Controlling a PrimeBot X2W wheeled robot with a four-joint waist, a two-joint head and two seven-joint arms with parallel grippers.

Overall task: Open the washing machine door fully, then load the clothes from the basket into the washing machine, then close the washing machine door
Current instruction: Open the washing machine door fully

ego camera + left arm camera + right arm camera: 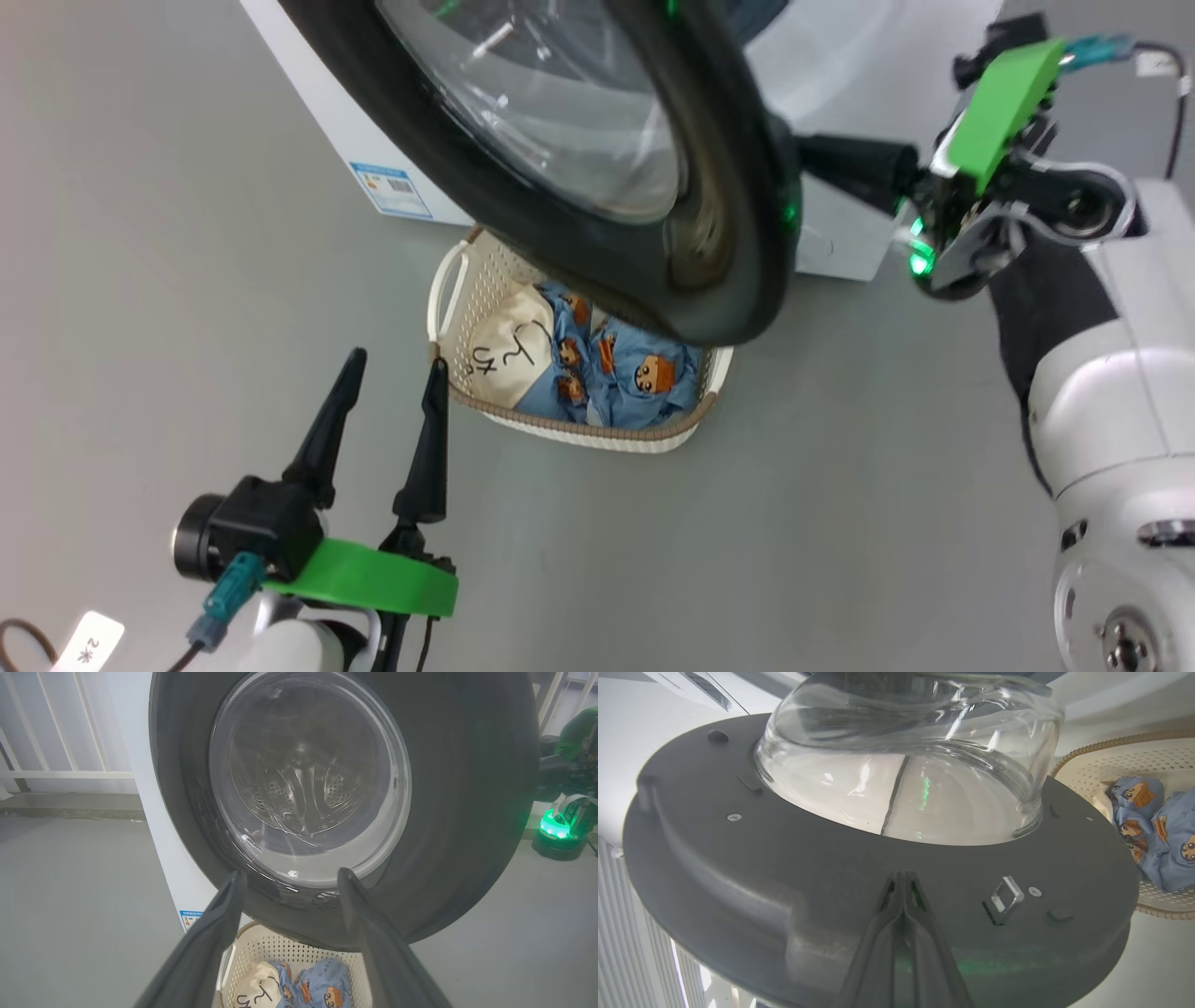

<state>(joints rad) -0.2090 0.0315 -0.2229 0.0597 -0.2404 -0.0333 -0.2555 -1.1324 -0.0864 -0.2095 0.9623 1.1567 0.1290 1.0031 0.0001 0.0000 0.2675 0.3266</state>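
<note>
While the washing machine door (738, 233) stands swung out from the washing machine (135, 742), your right gripper (903, 879) is on its inner side, and the jaws are pressed together with nothing between them. Their tips touch the grey inner face, just below the bulging glass (906, 765) and a little to the side of the metal latch hook (1006, 898). In the head view you see this arm reaching in from the right, behind the glossy black rim.

Your left gripper (396, 366) is on the other side, low and in front – its jaws are released, spread wide and holding nothing. They point toward the door's outer face, and one tip is close to the near corner of the basket (467, 280) (whether it touches the rim, I cannot tell).

The basket stands on the grey floor (140, 280) just in front of the machine, near the blue label (392, 191). The door's lower rim hides its far edge in the head view. The clothes (644, 383) all lie inside it – the light-blue pieces with orange-brown faces toward the right, the cream piece (509, 350) with black marks toward the left. Through the glass, the left wrist view shows the perforated steel drum (299, 788).
</note>
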